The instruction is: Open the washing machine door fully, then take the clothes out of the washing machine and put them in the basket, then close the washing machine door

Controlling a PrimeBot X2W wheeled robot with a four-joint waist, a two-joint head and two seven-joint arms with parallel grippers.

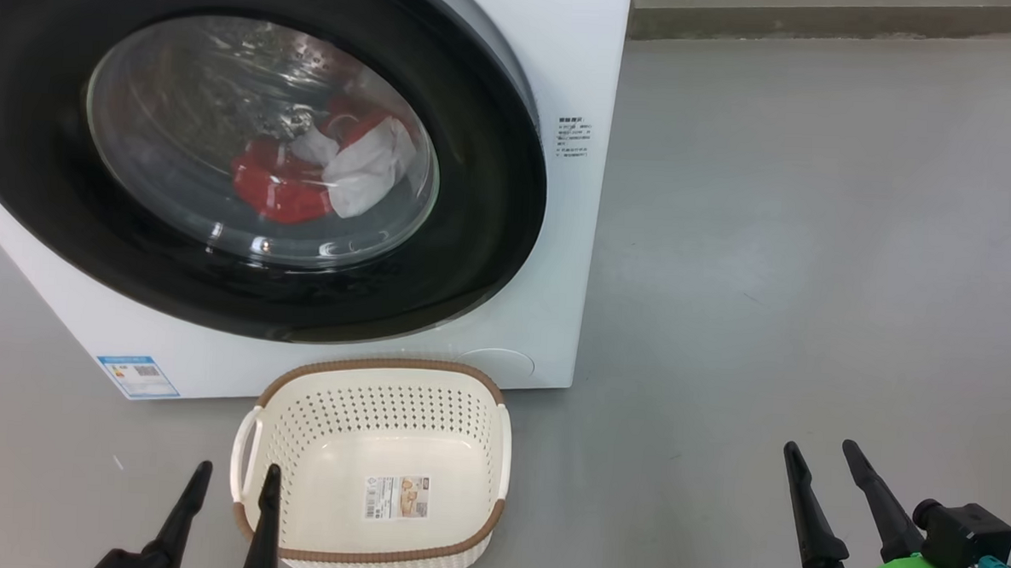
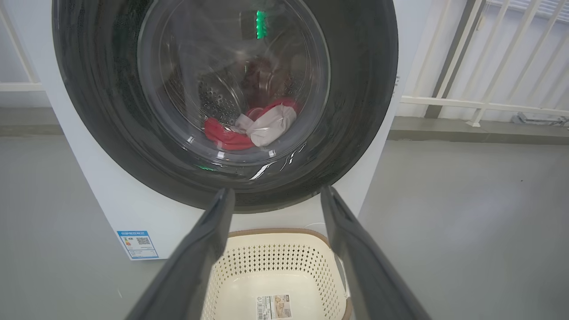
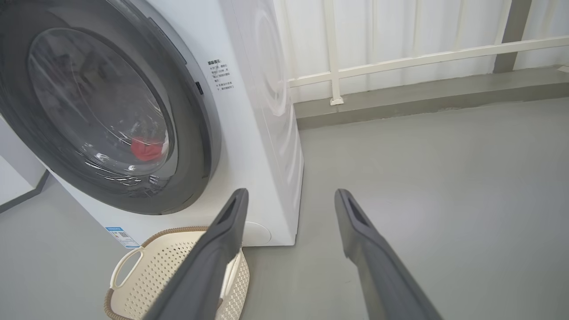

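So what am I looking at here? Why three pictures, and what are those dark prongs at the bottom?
It is one moment seen by three cameras on a two-armed robot. The head view looks down at a white washing machine with its round black-rimmed door closed. Red and white clothes show through the glass. A cream basket stands empty on the grey floor in front. The prongs are gripper fingers: the left gripper at the lower left, the right gripper at the lower right. The other two pictures come from cameras on each wrist, looking along that gripper's own fingers. Both grippers are open and hold nothing.
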